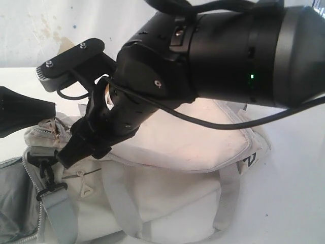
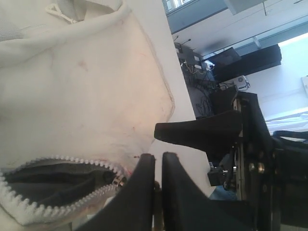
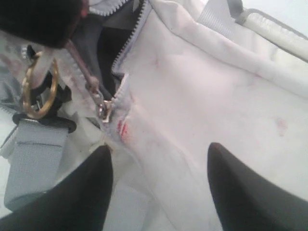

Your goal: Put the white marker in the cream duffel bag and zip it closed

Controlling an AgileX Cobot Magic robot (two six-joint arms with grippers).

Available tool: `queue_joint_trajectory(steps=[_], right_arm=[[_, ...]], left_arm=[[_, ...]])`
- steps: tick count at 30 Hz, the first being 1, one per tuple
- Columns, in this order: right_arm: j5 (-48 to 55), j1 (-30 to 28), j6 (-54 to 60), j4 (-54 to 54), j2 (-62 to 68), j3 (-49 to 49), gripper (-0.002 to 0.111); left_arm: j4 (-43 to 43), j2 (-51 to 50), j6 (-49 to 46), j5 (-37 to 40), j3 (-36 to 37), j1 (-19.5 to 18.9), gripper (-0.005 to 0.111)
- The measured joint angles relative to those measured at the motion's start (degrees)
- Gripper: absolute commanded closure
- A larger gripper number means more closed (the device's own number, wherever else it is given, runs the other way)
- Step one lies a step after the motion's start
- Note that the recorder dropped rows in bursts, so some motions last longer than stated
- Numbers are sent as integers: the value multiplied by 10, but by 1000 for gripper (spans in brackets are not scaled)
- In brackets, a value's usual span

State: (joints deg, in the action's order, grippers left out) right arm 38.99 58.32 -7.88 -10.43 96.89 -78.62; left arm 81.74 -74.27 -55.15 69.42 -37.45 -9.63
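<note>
The cream duffel bag (image 1: 172,168) lies on the white table, and its zipper is partly open onto dark grey lining (image 2: 48,180). My left gripper (image 2: 159,155) is shut on the thin brownish zipper pull (image 3: 79,62), which leads to the metal slider (image 3: 104,109) at the end of the open stretch. My right gripper (image 3: 159,147) is open, its fingers spread wide just over the bag's stained fabric (image 3: 216,96) beside the slider, with nothing held. In the exterior view the right gripper (image 1: 68,155) reaches across to the bag's left end. The white marker is out of view.
A black clip (image 1: 45,168) joins a grey strap (image 3: 33,159) to the bag's end. Another opening with grey lining (image 1: 12,198) gapes at the lower left. The right arm's bulky black body (image 1: 228,51) blocks much of the exterior view.
</note>
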Motion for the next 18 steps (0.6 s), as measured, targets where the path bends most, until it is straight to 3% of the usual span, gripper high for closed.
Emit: queue_joint_trajectory(steps=[11, 18], right_arm=[[3, 0, 9, 112, 0, 0, 54], [-22, 0, 29, 20, 44, 0, 54]], left_arm=[[0, 0, -2, 0, 0, 0, 107], [15, 0, -3, 0, 0, 0, 107]])
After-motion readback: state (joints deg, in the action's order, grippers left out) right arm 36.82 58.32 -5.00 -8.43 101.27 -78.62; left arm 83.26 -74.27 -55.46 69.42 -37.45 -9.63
